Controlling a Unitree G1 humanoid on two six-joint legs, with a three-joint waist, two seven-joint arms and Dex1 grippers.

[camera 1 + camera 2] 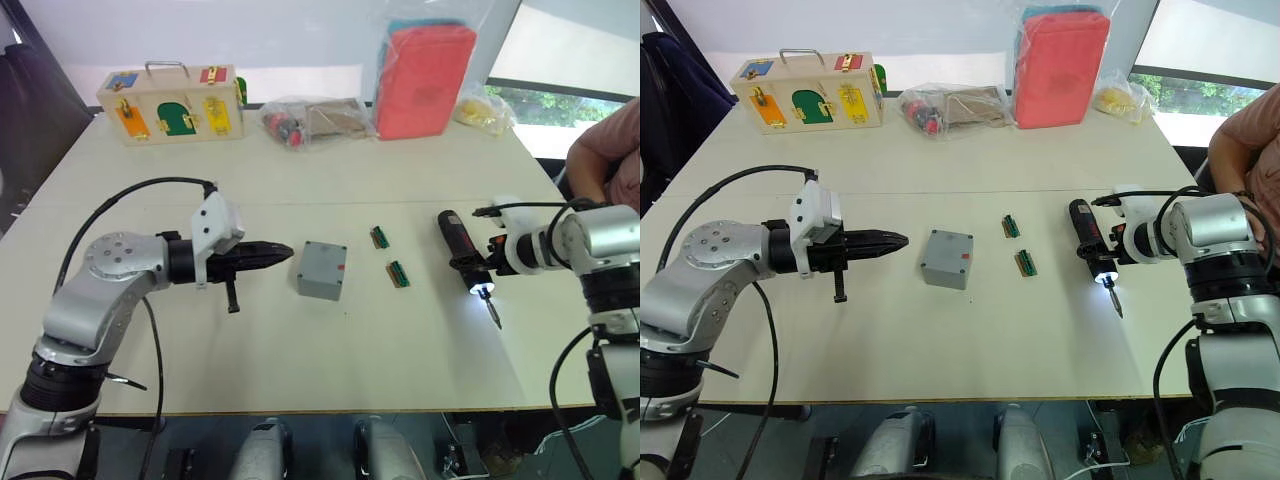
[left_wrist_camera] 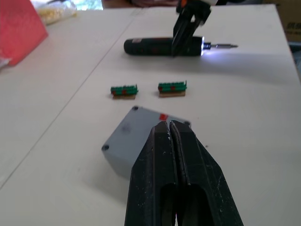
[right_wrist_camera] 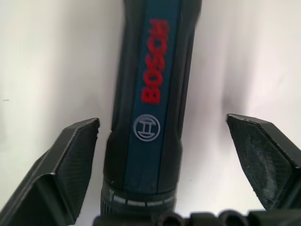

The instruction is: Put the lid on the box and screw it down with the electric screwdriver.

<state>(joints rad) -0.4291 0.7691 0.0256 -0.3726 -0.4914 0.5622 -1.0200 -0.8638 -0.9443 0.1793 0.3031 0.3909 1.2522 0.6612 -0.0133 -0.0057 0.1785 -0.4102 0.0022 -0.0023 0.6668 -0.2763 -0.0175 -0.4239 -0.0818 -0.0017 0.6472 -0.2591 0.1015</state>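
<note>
The small grey box stands mid-table with a red spot on its top. The flat grey lid, with a dark hole at each corner, lies on top of it. My left gripper hovers just to the box's left, shut and empty, its tips pointing at the box. The black electric screwdriver lies on the table at the right, its tip light lit and its bit pointing toward the front edge. My right gripper is open, with one finger on either side of the screwdriver's body and a gap on both sides.
Two small green connector blocks lie between box and screwdriver. Along the far edge stand a wooden latch box, a plastic bag of parts, a red pouch and a yellow bag. A person's arm shows at the right.
</note>
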